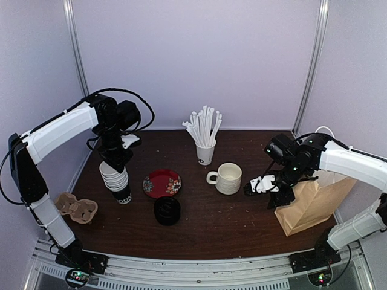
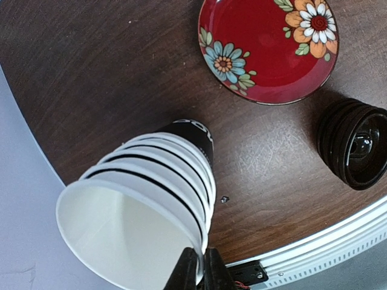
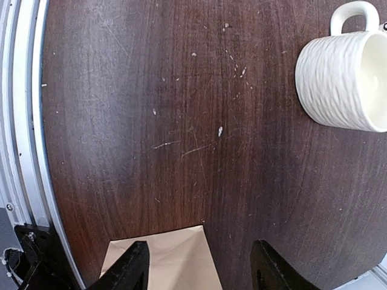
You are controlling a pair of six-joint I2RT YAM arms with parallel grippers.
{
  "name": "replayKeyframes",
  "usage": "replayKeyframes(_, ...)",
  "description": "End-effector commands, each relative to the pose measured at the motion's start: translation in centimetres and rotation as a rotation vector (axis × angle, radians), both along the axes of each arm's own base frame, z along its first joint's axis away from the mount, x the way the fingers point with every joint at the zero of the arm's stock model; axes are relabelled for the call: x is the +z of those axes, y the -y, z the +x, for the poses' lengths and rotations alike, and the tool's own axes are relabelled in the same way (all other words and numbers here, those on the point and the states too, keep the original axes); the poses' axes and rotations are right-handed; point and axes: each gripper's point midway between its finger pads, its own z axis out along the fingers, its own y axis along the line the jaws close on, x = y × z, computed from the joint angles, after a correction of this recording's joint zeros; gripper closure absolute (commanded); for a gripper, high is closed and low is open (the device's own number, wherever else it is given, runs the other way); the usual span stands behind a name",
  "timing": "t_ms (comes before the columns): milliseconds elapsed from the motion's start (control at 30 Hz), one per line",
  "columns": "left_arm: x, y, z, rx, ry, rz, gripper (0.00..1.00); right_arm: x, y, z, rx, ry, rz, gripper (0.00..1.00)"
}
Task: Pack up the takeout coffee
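Left wrist view: my left jaws (image 2: 198, 269) are narrow, pinching the near rim of the top cup (image 2: 121, 235) in a nested stack of small white paper cups (image 2: 181, 163). A black band shows on the bottom one. The stack stands leaning on the dark wooden counter (image 2: 121, 72), near the red round plate with painted daisies (image 2: 272, 48). No cup has a lid yet; the stack of black plastic lids (image 2: 355, 144) sits apart, nearer the counter edge. On the other side my right jaws (image 3: 202, 269) hang wide and empty, a corner of the brown paper bag (image 3: 163, 260) showing between them.

Step, as I read it: peel one cup off.
- Pull slowly along the stack's own tilt, not sideways, or the nest tips.
- The rim is thin, so squeeze lightly; a crushed lip won't take a lid.
- Likely trouble is the cups below riding up with it. A small twist should free them.
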Motion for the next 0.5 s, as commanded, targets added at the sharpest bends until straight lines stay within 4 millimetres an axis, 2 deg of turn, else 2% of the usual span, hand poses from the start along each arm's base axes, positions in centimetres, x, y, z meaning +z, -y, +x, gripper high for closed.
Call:
replayKeyframes(0, -0.2, -0.2, -0.1, -0.003, -0.023, 0.007, 0.97, 1.9, -1.4, 0.5, -0.008, 0.03, 0.089, 0.39)
replayKeyframes(200, 2.3, -0.6, -0.2, 0.013, 0.017, -0.002, 1.0, 1.7, -1.7, 0.5, -0.007, 0.024, 0.095, 0.39)
replayKeyframes(367, 4.6, -1.9, -0.1, 0.03, 0.085, 0.045, 1.0, 1.9, -2.0, 0.8, -0.009, 0.032, 0.107, 0.39)
replayKeyframes(467, 5.2, -2.1, -0.1, 0.038, 0.109, 0.045, 1.0, 2.0, -2.3, 1.0, -0.011, 0.031, 0.118, 0.39)
